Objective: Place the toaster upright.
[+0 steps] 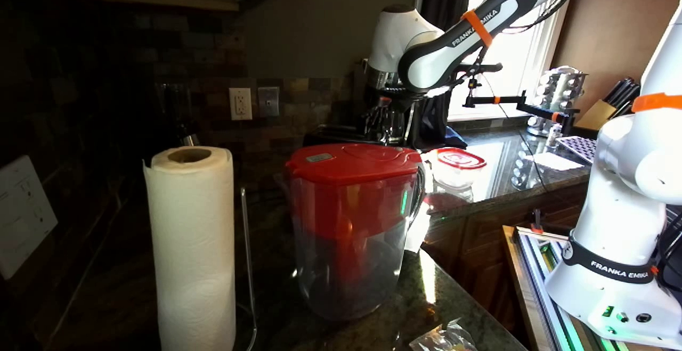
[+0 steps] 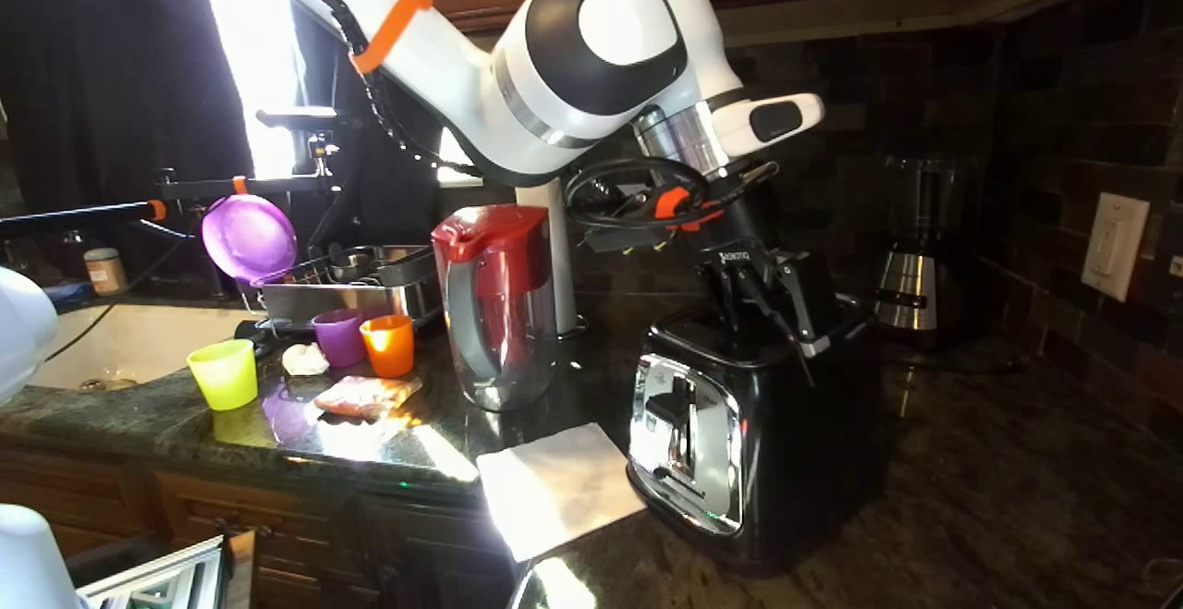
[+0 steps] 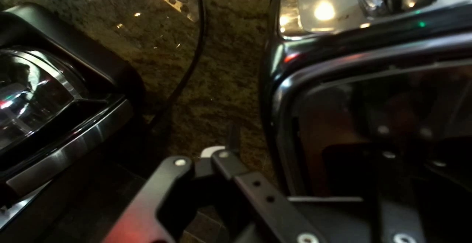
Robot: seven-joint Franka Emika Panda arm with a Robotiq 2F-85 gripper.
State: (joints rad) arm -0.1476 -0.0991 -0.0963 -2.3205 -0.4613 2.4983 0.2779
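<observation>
1. Glossy black toaster with a chrome front panel: stands upright on the dark speckled stone desk, right of centre in an exterior view.
2. Black two-fingered tool: at the toaster's top, fingers spread well apart. In the wrist view the toaster's edge lies between them, with a gap showing beside the finger at lower centre. It has hold of nothing. The finger at lower right is too dark to tell whether it touches the toaster.
3. Flat white sheet: lower centre of the frame, just beside the toaster's base.
4. Clear plastic pitcher with a red lid: upright in both exterior views.
5. White paper-towel roll: upright, lower left of an exterior view.
</observation>
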